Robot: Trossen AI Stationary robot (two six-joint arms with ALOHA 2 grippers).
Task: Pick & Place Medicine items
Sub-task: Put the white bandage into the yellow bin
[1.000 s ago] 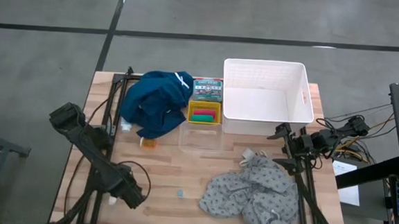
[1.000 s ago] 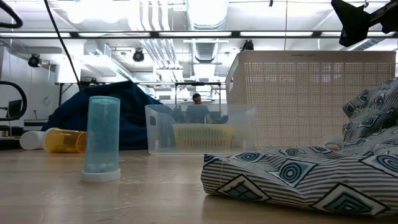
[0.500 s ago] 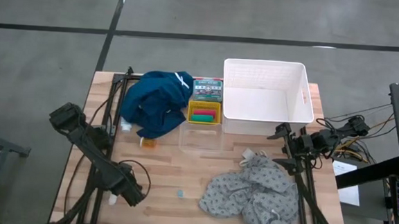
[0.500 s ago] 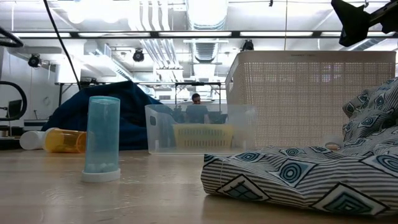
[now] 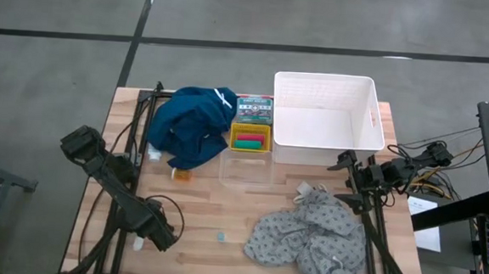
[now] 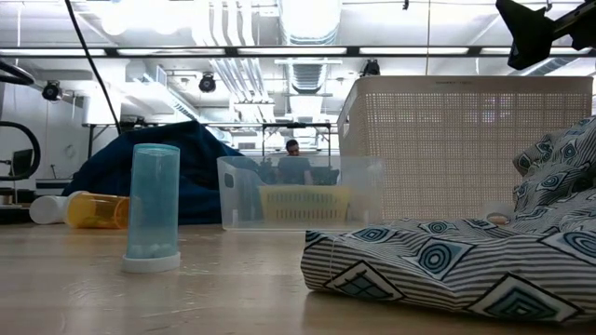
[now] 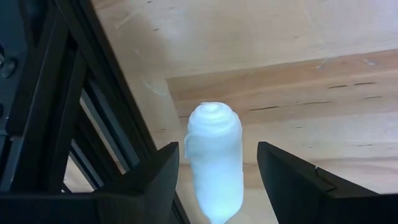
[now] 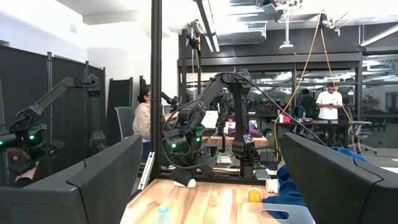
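Having sunk a touch nearer the counter, the left claw (image 7: 214, 165) stands apart astride a white tube (image 7: 214, 158) lying there, poised to grip, while the right claw (image 5: 342, 162) waits wide open beside the white basket (image 5: 322, 112).

The high view looks straight down from well above, taking in the whole wooden counter (image 5: 214, 212) and the grey floor around it. The low view sits at counter height near the front edge and faces level across it into the room; it shares with the high view the white basket (image 6: 466, 149), the clear bin (image 6: 300, 193) and the patterned cloth (image 6: 447, 256). The left wrist view points down, close to the counter's boards at its corner. The right wrist view faces level across the counter toward the left arm (image 8: 186, 140) and the room beyond.
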